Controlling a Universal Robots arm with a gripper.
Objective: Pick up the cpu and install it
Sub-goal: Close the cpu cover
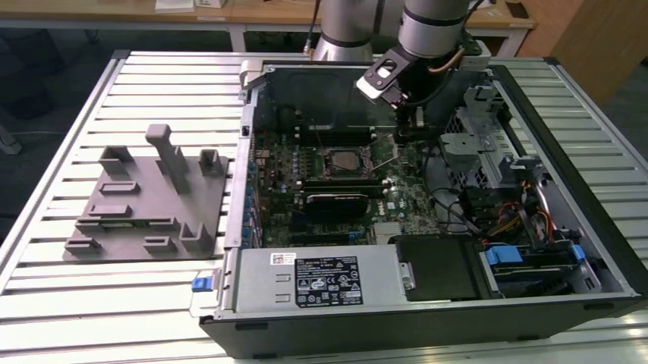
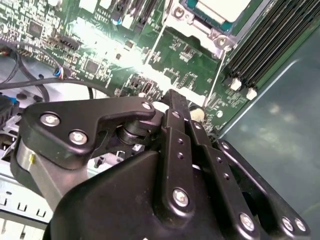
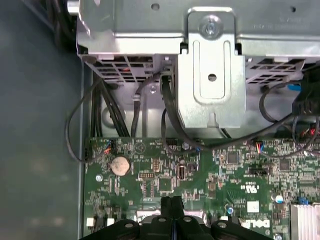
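The cpu [image 1: 342,161] lies flat in its socket in the middle of the green motherboard [image 1: 405,193], silvery top up, inside the open computer case [image 1: 567,144]. The second wrist view shows its pale plate [image 2: 220,7] in the socket frame, with a thin wire lever [image 2: 216,70] beside it. My gripper [image 1: 410,130] hangs over the board, on the exterior view's right of the socket and a little farther back. In the first wrist view the two black fingertips [image 3: 172,204] are pressed together with nothing between them, so the gripper is shut and apart from the cpu.
A metal drive cage [image 3: 212,60] with black cables [image 3: 170,107] stands close to the gripper, on the exterior view's right of it. A grey moulded fixture [image 1: 147,201] lies on the slatted table [image 1: 61,152] at the exterior view's left. The power supply [image 1: 314,277] fills the case's near end.
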